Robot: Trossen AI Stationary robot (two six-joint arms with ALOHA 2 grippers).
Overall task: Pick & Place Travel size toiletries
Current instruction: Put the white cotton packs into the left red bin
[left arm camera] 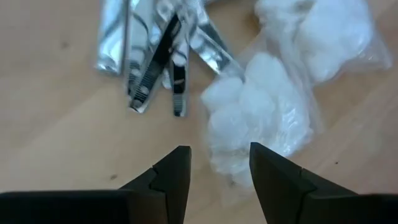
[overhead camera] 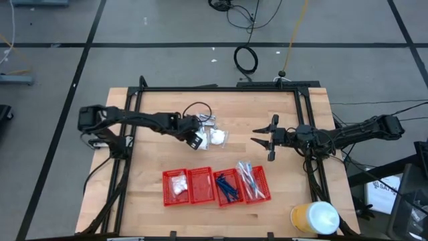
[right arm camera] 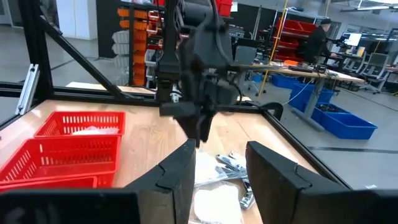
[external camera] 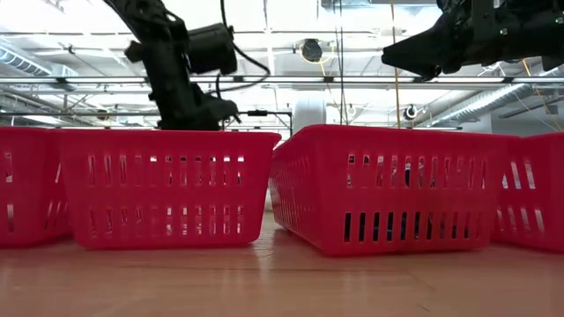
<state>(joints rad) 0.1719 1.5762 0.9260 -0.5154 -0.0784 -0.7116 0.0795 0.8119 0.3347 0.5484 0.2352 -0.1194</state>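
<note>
- High view: the left gripper [overhead camera: 196, 138] sits over the loose pile near the table's middle, with the white soft packets [overhead camera: 218, 137] just beside its tip and the silvery foil sachets [overhead camera: 207, 121] just beyond it. In front of it, nearer the table's front edge, stands a row of four red mesh baskets [overhead camera: 217, 185]; they already hold items, white ones in the leftmost, dark blue thin-handled sticks [overhead camera: 227, 185] in the third, pale clear-wrapped sticks [overhead camera: 248, 179] in the fourth. By my reading the sorting is well along, with the pile by the left gripper left to clear. The right gripper [overhead camera: 261, 136] hangs well apart, its fingers spread and empty.
- Low view: the left arm comes down behind one basket [external camera: 163, 180]; its tip is hidden by the basket wall. The right gripper [external camera: 414, 55] hangs high above the baskets, holding nothing.
- Left wrist view: the left gripper [left arm camera: 219, 168] has its fingers parted, with a white packet [left arm camera: 261, 121] lying just ahead of them and reaching partly into the gap; nothing is clamped. The foil sachets [left arm camera: 155, 50] lie farther ahead on the wood [left arm camera: 56, 124].
- Right wrist view: the right gripper [right arm camera: 219, 168] is open and empty, facing the left arm [right arm camera: 196, 74] across the pile, baskets off to its side.
</note>
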